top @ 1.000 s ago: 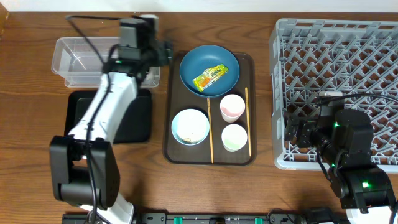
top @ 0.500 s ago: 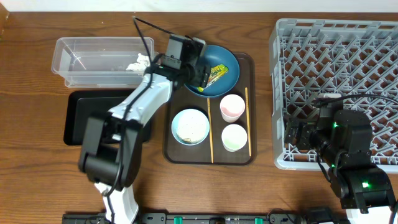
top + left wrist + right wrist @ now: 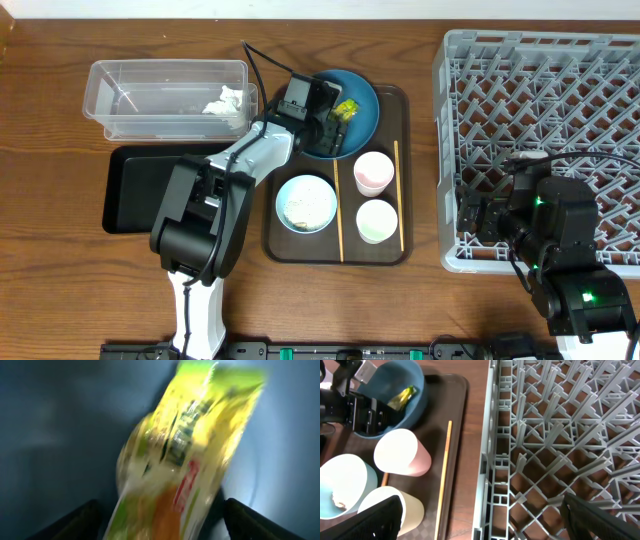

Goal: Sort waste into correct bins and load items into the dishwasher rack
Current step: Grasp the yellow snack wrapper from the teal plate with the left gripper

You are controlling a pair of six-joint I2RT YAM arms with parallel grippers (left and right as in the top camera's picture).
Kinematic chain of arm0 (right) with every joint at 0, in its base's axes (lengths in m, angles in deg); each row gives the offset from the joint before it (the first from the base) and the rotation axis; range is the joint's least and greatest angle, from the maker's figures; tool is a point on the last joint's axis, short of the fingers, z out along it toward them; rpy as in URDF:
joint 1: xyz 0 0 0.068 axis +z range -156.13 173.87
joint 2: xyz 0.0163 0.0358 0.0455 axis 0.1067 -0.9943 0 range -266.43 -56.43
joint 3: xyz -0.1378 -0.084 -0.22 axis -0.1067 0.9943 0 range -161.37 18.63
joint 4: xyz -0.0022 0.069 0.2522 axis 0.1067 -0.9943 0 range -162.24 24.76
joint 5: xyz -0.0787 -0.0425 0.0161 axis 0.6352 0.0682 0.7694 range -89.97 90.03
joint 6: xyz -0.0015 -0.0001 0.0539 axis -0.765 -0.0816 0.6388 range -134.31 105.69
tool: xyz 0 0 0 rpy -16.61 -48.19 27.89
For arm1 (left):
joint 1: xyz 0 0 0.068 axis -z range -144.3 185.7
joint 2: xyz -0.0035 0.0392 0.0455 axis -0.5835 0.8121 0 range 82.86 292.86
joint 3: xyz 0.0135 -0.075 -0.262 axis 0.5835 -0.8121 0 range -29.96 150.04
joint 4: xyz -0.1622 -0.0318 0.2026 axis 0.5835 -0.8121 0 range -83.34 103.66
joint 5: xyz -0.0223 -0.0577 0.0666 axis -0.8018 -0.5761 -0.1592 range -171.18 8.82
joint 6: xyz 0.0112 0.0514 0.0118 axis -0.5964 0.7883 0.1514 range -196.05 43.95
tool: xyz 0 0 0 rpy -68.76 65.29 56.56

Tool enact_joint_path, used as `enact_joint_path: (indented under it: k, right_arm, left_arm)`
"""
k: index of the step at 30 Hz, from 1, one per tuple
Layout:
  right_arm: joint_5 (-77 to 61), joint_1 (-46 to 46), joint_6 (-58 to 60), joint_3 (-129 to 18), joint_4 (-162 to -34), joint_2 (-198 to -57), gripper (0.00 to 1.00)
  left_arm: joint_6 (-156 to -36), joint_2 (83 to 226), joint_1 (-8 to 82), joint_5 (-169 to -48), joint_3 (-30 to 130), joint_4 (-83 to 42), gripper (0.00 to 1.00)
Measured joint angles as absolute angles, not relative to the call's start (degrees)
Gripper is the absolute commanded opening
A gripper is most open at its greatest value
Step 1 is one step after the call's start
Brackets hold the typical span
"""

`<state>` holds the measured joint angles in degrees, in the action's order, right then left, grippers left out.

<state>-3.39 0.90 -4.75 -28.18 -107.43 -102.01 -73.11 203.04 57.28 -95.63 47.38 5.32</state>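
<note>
Overhead, the left arm (image 3: 262, 150) reached across the brown serving tray (image 3: 402, 100) to the dark-blue dish (image 3: 365, 98) at the tray's far end. The left jaws hung low over the yellow-green snack wrapper (image 3: 346, 108), which lay inside that dish. In the blurred left wrist view the wrapper (image 3: 185, 455) filled the middle of the frame. The two dark fingers (image 3: 82, 520) stood wide apart, one on either side of it, and were not clamped on it.

The crumpled white tissue (image 3: 225, 100) lay in the right end of the clear tub (image 3: 120, 72). The black tray (image 3: 135, 190) sat on the worktop (image 3: 50, 250) just in front of the tub.

On the serving tray, the light-blue bowl (image 3: 306, 203) held a few white rice grains (image 3: 300, 212). The pink cup (image 3: 374, 172) and the pale-green cup (image 3: 377, 220) stood close together to its right. One chopstick (image 3: 338, 215) lay between the bowl and the cups, and the other chopstick (image 3: 398, 195) lay along the tray's right side.

The right arm (image 3: 560, 225) sat at the near left corner of the grey dishwasher rack (image 3: 545, 90). The right jaws were spread fully, holding nothing. Their fingers (image 3: 380, 520) showed only at the bottom corners of the right wrist view, one on either side of the rack's wall.
</note>
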Motion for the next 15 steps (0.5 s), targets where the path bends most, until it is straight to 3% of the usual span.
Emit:
enact_joint_path:
  k: [3,7,10,15]
  right_arm:
    - [-3.4,0.9,-4.7,-28.2,-107.5,-102.0,0.99]
    - [-3.4,0.9,-4.7,-28.2,-107.5,-102.0,0.99]
    - [-3.4,0.9,-4.7,-28.2,-107.5,-102.0,0.99]
    - [-3.4,0.9,-4.7,-28.2,-107.5,-102.0,0.99]
  left_arm:
    - [-72.9,203.2,57.3,-95.6,47.4,5.6,0.37]
    - [-72.9,203.2,57.3,-95.7,47.4,6.2,0.14]
    - [-73.1,203.2,57.3,-95.8,47.4,6.5,0.06]
    - [-73.0,203.0,57.3,-95.8,47.4,6.4,0.06]
